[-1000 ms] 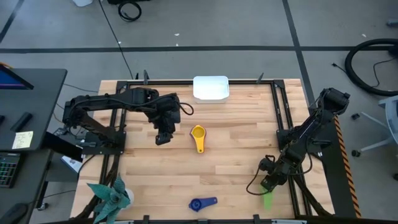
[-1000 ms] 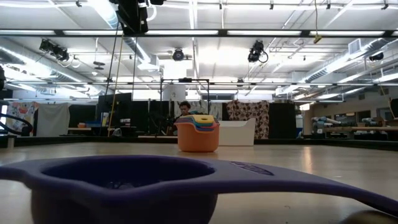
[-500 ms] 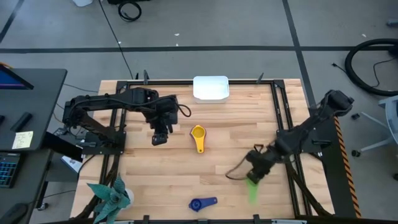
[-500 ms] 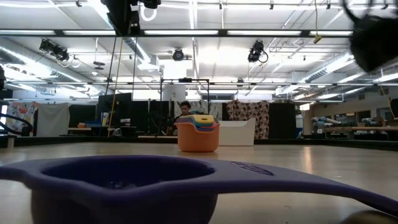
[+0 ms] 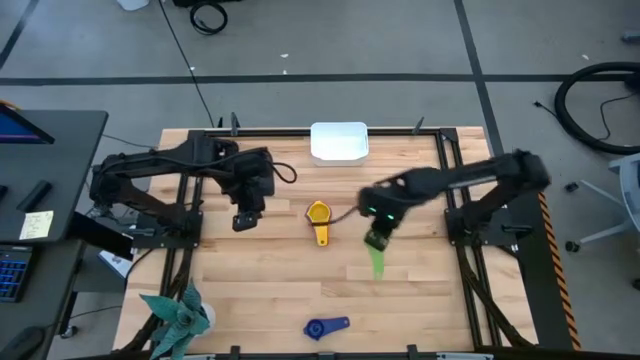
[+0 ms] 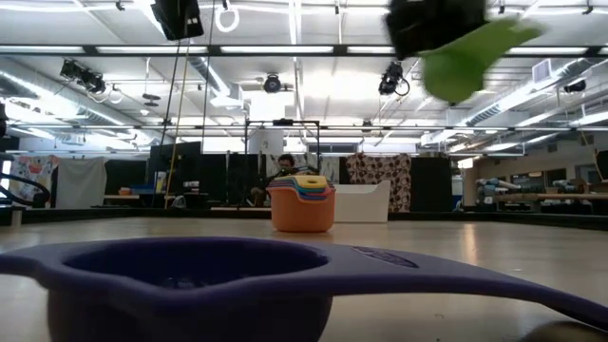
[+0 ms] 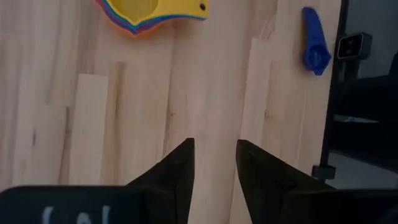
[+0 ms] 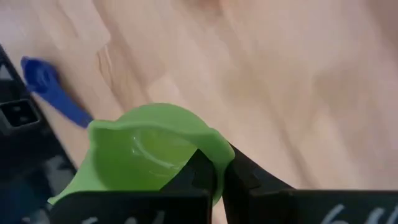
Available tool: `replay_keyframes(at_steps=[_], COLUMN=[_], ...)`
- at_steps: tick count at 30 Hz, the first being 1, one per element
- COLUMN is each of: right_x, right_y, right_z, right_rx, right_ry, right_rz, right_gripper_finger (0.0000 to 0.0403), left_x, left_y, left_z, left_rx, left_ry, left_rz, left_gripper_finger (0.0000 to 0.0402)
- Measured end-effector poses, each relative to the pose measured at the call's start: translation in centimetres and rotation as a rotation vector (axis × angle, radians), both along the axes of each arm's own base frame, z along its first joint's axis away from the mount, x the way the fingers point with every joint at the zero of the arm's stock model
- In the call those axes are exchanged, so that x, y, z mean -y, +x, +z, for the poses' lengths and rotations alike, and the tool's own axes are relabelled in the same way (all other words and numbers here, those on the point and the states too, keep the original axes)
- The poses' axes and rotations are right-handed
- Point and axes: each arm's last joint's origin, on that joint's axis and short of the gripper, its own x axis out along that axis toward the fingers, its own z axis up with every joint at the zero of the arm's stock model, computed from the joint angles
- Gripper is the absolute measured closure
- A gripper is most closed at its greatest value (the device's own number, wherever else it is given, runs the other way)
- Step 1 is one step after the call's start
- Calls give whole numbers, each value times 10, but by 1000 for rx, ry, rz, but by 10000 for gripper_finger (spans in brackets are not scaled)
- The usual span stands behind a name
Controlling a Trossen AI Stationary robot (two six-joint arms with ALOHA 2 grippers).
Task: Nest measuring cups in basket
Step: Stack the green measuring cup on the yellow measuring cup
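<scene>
The green cup (image 5: pixel 378 262) is clamped by its rim in the right gripper (image 5: pixel 377 240) jaws and held above the desk (image 5: pixel 420 300), just right of the nested stack (image 5: pixel 318 214) (yellow on top, orange at the base), which sits mid-desk. The left gripper (image 5: pixel 243 219) hangs left of the stack, jaws apart, nothing btwn them. 1 dark blue cup (image 5: pixel 325 327) lies near the front edge. The white basket (image 5: pixel 339 142) sits at the far edge.

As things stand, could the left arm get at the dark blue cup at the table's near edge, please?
Probably yes: the left gripper is open and empty, and bare table lies between it and the dark blue cup; the right gripper holds the green cup off to the side.
</scene>
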Motion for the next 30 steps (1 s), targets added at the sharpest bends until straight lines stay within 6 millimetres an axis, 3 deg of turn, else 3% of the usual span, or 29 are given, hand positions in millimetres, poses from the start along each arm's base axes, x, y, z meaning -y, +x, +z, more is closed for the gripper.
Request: replay_keyframes(at_steps=[6,14,22,30], right_x=[40,84,99,101], right_y=[62,130,173,186], right_z=[11,21,-29,-61], right_rx=[-31,43,-112,-190], right_ry=[-94,-177,-102,-56], right_rz=[162,313,347,379], right_gripper_finger=[389,389,389,389], left_x=[1,2,2,2], left_y=[-12,-24,-28,-28], left_z=[11,18,19,20], left_rx=[43,55,54,56], left_ry=[2,-12,-12,-7], left_rz=[43,79,79,74], left_gripper_finger=[278,278,278,278])
